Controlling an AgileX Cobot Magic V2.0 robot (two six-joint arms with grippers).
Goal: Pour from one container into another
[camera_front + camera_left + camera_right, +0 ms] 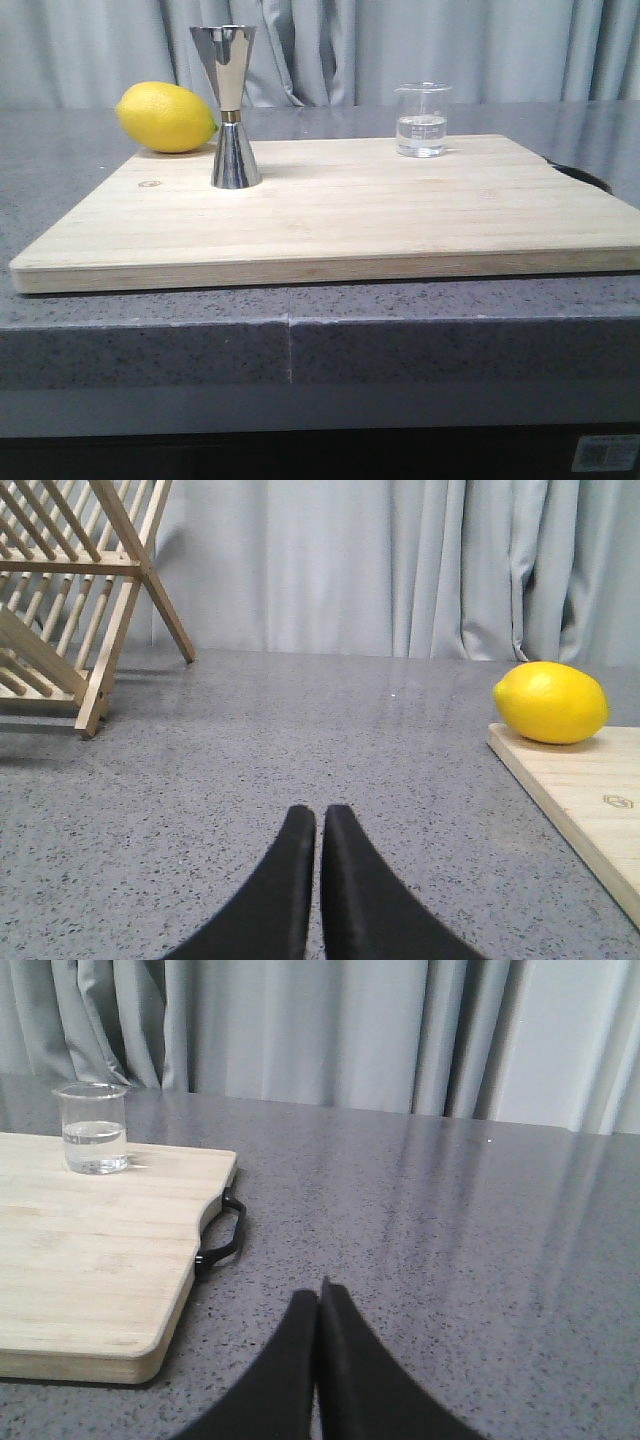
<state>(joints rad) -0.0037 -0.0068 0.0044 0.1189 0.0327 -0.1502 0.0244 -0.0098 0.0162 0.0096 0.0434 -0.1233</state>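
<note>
Left gripper is showing two matte black, curved, tapering fingers. Right gripper is presenting identical black fingers.

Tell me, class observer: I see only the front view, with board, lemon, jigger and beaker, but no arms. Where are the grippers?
Observer: The left gripper sits shut over bare counter, left of the cutting board.
Operator: And the other one?
Observer: The right gripper is shut too, over the counter right of the board's black handle.
Operator: Anything outside my frame?
Observer: A wooden dish rack stands on the counter, off to the left of the lemon.
Operator: Is the beaker touched?
Observer: No, the beaker stands alone, holding clear liquid.
</note>
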